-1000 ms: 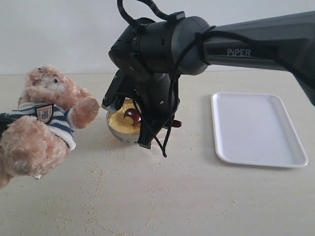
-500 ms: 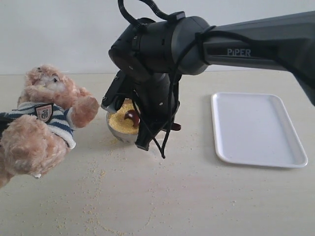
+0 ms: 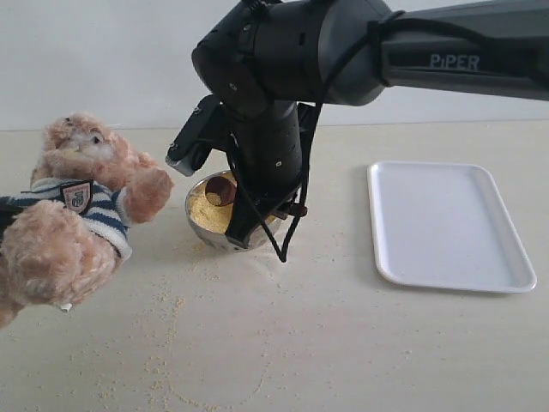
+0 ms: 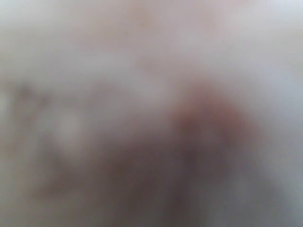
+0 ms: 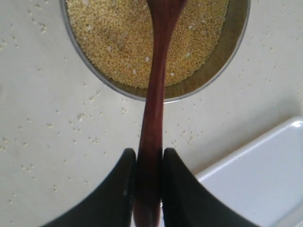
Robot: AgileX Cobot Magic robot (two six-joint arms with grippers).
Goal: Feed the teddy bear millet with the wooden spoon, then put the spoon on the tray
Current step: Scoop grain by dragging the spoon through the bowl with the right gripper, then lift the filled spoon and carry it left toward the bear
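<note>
The right wrist view showed the black right gripper (image 5: 149, 158) pinching the slim reddish-brown wooden spoon (image 5: 154, 94) by its handle, tip over yellow millet (image 5: 109, 42) in a round steel bowl (image 5: 235, 40). The exterior view held the fluffy striped-shirted teddy bear (image 3: 77, 202) and the flat white tray (image 3: 446, 223). The left wrist view was pure blur, so the left gripper's state could not be told.

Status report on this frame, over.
Right gripper shut on spoon, tip over millet. Left gripper unclear, view blurred. Nothing seen between spoon and bear.

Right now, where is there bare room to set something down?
The tray is bare throughout. The front table strip between teddy bear and tray carries only stray millet. Crowded: around the steel bowl, where the right gripper holds the wooden spoon.
</note>
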